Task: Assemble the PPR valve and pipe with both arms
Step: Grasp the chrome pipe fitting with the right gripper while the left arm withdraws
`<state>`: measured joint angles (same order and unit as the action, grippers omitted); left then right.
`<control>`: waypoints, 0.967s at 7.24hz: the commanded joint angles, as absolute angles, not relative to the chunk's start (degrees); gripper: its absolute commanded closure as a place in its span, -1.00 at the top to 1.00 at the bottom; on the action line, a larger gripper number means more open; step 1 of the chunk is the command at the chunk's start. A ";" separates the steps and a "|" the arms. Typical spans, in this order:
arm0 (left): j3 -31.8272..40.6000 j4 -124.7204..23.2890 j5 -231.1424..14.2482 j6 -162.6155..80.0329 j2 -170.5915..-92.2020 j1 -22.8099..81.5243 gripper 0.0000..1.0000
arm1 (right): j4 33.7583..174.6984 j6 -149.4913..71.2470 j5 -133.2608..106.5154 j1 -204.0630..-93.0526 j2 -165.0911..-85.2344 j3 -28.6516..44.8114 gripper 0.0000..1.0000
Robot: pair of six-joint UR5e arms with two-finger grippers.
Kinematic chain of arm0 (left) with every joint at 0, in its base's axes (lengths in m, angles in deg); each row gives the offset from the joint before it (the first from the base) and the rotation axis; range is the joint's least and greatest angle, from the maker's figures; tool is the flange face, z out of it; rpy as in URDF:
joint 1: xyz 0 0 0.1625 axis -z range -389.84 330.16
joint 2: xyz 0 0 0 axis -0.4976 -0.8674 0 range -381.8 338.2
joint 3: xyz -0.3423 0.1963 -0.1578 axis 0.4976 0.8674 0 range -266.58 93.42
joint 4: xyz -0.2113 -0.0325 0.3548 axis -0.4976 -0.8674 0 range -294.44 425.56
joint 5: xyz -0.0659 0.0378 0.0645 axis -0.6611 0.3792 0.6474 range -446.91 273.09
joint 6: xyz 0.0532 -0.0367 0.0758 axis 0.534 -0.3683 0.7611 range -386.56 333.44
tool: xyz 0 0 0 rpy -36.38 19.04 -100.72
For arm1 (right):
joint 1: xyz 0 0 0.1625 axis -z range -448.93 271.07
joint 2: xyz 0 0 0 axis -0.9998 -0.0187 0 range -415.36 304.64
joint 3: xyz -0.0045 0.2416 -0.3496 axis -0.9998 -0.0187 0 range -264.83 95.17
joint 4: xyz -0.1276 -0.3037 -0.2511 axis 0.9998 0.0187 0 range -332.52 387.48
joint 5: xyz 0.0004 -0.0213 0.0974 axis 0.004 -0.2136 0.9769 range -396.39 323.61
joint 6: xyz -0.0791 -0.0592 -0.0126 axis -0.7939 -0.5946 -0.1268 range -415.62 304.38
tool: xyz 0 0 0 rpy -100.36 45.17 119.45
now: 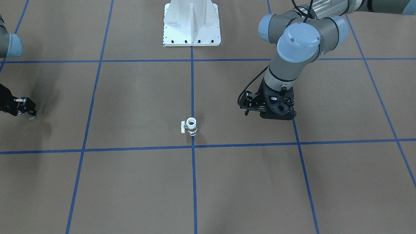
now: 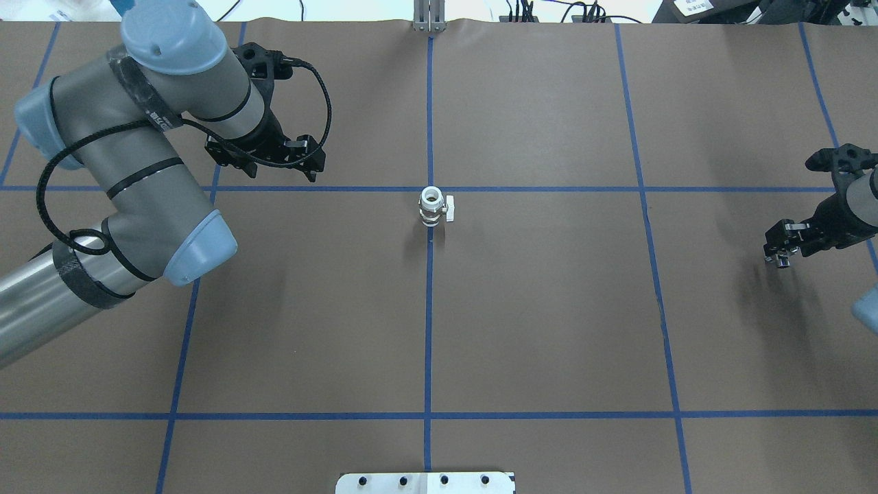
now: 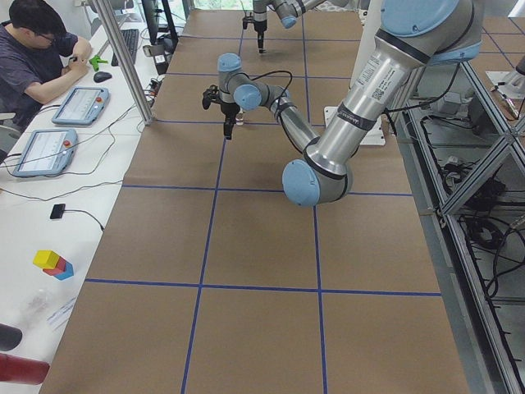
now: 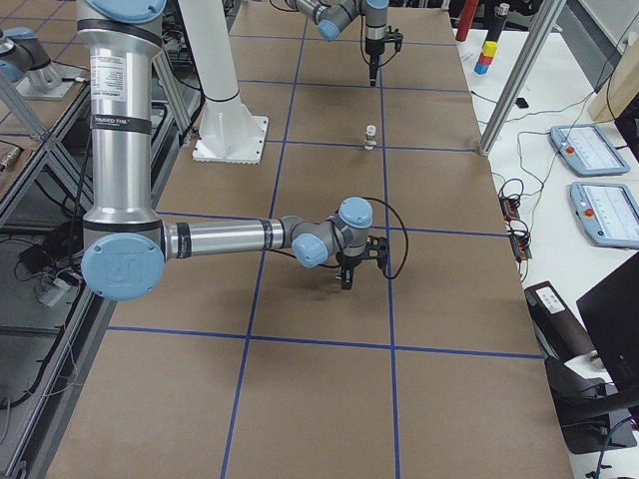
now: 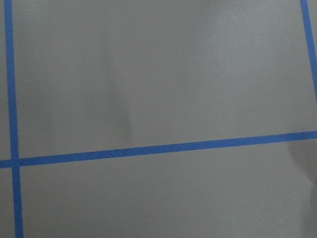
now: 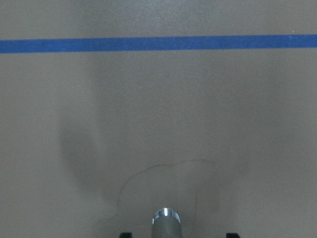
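Two arms work over the brown bench (image 2: 549, 309), which is marked off by blue tape lines (image 2: 429, 329). The PPR valve (image 2: 433, 208) stands upright on the centre tape line, just on the robot's side of a cross line. Its white ring end faces up and its small white handle points to the robot's right. Nothing touches it.

The left arm (image 2: 137, 171) reaches in with the left gripper (image 2: 271, 156) pointed down at bare bench, off to the valve's left and apart from it. Its jaws are spread wide, and its wrist camera shows only bench and tape.

The right arm (image 4: 220, 238) holds the right gripper (image 2: 780, 255) some way in from the bench's right edge, well apart from the valve. Its jaws are still apart, closing on the pipe (image 6: 166, 224), a shiny metal piece on the bench between them. A white pedestal (image 1: 191, 22) stands at the robot's side.
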<state>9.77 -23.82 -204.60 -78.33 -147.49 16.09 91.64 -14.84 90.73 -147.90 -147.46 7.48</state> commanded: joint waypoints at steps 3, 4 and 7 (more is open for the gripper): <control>9.66 -23.82 -204.69 -78.33 -147.49 16.13 1.00 | 91.55 -14.84 91.84 -147.73 -147.29 7.46 0.31; 9.66 -23.82 -204.69 -78.42 -147.49 16.04 1.00 | 91.55 -14.84 91.84 -147.73 -147.29 7.37 0.25; 9.66 -23.82 -204.69 -78.50 -147.49 16.13 1.00 | 91.64 -14.84 91.57 -147.73 -147.38 7.28 -0.22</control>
